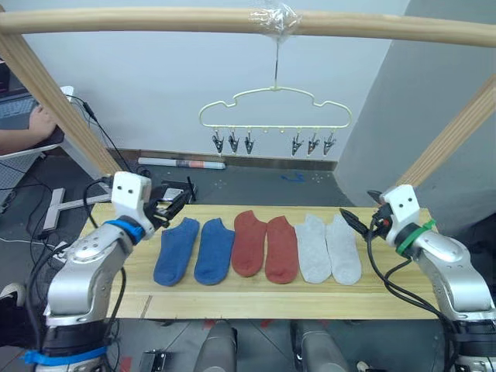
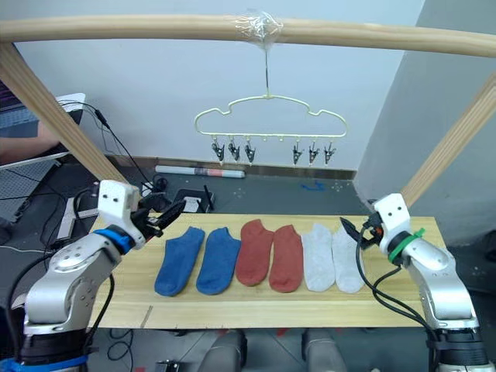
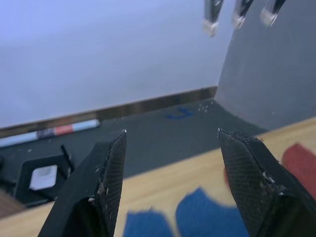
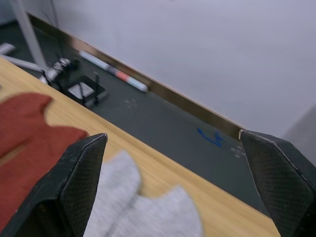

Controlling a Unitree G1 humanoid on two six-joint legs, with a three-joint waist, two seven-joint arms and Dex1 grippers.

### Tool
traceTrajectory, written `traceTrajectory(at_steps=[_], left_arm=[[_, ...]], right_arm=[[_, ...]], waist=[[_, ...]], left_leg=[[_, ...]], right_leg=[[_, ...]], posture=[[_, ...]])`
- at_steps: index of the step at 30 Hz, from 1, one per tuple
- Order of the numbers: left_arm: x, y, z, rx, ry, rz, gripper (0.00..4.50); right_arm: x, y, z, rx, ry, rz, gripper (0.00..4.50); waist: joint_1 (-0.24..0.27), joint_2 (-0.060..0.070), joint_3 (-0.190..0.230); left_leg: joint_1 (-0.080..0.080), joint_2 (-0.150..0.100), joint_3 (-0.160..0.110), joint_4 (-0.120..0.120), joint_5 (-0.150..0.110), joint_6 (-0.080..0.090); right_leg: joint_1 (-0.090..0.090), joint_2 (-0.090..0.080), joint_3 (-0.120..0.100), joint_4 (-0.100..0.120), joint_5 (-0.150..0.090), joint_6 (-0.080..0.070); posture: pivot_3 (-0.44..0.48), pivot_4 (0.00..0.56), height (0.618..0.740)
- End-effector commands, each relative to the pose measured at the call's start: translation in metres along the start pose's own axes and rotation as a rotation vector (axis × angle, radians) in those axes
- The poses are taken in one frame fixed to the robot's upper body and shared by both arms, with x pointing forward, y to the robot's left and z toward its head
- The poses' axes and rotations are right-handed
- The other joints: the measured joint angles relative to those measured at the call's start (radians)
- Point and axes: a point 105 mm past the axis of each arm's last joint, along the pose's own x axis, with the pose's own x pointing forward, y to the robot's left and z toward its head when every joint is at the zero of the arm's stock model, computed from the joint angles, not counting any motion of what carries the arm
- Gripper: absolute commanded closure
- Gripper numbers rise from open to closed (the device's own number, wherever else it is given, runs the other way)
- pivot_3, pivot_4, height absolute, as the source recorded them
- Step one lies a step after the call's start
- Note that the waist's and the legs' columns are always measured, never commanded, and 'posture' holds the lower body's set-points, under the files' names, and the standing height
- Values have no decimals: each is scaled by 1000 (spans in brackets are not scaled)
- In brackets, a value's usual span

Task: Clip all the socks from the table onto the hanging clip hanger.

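Socks lie untouched at frame centre on table; left gripper and right gripper, the left partly open, the right wide open, both empty, should pinch one cuff edge squarely before lifting toward clip hanger.

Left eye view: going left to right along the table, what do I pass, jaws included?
Left gripper → blue sock → second blue sock → rust-red sock → second rust-red sock → light grey sock → second light grey sock → right gripper.
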Motion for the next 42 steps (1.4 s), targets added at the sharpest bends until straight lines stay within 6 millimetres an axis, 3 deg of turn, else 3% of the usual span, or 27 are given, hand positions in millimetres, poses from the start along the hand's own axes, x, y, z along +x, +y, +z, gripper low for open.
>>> traceTrajectory(at_steps=[1,6,11,27,42], left_arm=[[24,-17,13,7,-76,9,1497],[60,-28,20,3,-142,62,1497],[72,-31,27,-9,-195,97,1497],[91,-29,53,5,-338,188,1497],[96,-30,68,-25,-391,186,1497]], right_arm=[[17,25,38,14,-132,118,0],[33,52,70,49,-213,206,0],[35,60,80,64,-226,222,0],[35,73,110,42,-258,285,0],[35,74,119,35,-269,296,0]], waist=[[-6,0,2],[-16,-3,9],[-18,-5,12],[-22,-5,20],[-24,-5,23]], left_leg=[[0,0,0,0,0,0],[0,0,-1,2,1,1],[-1,0,-2,1,0,0],[-1,0,-2,0,0,0],[-2,0,-2,0,0,0]], right_leg=[[0,0,0,0,0,0],[1,1,0,1,2,3],[0,1,0,0,4,7],[0,1,0,0,4,8],[0,1,0,0,4,8]], posture=[[35,247,740],[3,263,740],[-11,267,740],[-34,276,740],[-45,269,740]])
